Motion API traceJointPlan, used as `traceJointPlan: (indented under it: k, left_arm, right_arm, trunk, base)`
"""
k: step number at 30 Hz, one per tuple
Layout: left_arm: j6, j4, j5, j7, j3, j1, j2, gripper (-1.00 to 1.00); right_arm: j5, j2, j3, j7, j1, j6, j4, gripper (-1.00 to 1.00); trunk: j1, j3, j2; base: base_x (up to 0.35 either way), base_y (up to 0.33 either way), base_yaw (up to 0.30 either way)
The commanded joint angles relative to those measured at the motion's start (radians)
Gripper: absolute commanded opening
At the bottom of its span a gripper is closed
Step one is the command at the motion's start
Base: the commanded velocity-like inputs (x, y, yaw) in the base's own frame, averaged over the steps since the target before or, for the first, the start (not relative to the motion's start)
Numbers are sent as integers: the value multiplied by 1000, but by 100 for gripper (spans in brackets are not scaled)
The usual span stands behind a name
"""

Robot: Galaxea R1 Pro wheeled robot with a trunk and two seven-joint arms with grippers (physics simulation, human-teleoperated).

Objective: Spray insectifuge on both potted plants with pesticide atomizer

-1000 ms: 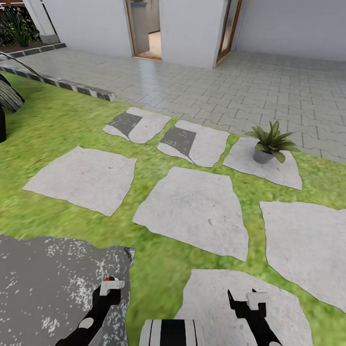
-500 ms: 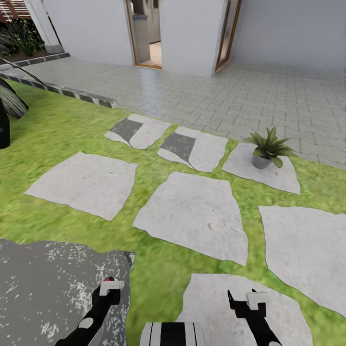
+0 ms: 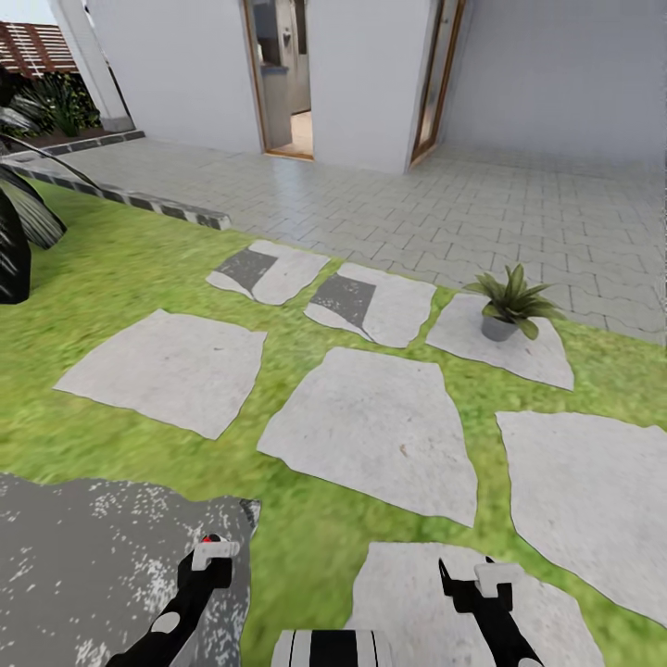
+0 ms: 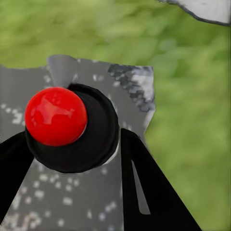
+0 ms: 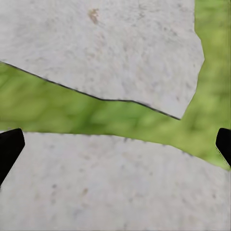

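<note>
One potted plant [image 3: 508,306], a low rosette of pointed green leaves in a small grey pot, stands on a stepping stone ahead and to the right. I see no whitish specks on its leaves from here. My left gripper [image 3: 211,554] hangs low over the grey patio [image 3: 93,556], shut on a dark round object with a red knob [image 4: 55,115]; this looks like the pesticide atomizer [image 4: 96,144] seen end-on. My right gripper [image 3: 463,579] is open and holds nothing, its fingertips [image 5: 9,147] spread wide above a pale stone.
Pale stepping stones [image 3: 371,421] lie across the green lawn between me and the plant. Beyond them a grey paved terrace [image 3: 417,195] reaches the house wall and an open doorway [image 3: 283,79]. A striped curb [image 3: 139,199] and a dark palm [image 3: 14,241] stand at the left.
The whole view has shifted, so the camera has moved: more of the house wall shows and the plant sits lower in the picture. Both arms keep their pose.
</note>
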Motion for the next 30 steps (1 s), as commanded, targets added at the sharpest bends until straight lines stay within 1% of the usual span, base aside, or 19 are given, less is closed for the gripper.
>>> traceJointPlan:
  k: [1, 10, 17, 18, 20, 23, 25, 28, 30]
  left_arm:
    - [-2, 1, -2, 0, 3, 0, 0, -100]
    - [4, 2, -2, 1, 4, -1, 0, -100]
    - [5, 8, -1, -3, 2, 0, -5, -100]
    - [5, 9, -1, -3, 2, 0, -6, -100]
    - [5, 12, -1, -3, 1, 0, -7, -100]
    - [5, 14, -2, -3, 0, 4, -5, -100]
    - [6, 13, -2, -3, 0, 5, -4, -100]
    - [11, 12, -8, -3, -3, 6, -4, -100]
    - [23, 12, -10, -3, -4, 6, -2, -100]
  right_arm:
    - [1, 0, 0, 1, 0, -3, 1, 100]
    - [2, 0, 0, 1, 0, -4, 10, 100]
    - [0, -4, -3, -1, 0, -10, 101, 100]
    - [0, -7, -4, -2, 0, -11, 111, 100]
    - [-1, -23, -4, -4, 1, -13, 129, 100]
    - [-1, -39, -4, -5, 1, -16, 163, 100]
    - [-1, -43, -4, -5, 1, -33, 185, 100]
    - [-1, -45, -4, -4, 1, -105, 230, 100]
    - [-1, -46, -4, -3, 1, -122, 249, 100]
  trunk:
    - [-1, 3, 0]
    - [-5, 39, 2]
    - [-8, 75, 4]
    - [-8, 80, 4]
    - [-9, 91, 5]
    - [-10, 107, 5]
    - [-11, 118, 6]
    - [-13, 134, 6]
    - [-17, 144, 14]
  base:
    - [0, 0, 0]
    - [0, 0, -5]
    - [0, 0, -98]
    - [0, 0, -118]
    - [0, 0, -119]
    - [0, 0, -120]
    - [0, 0, -120]
    - [0, 0, -120]
    - [0, 0, -120]
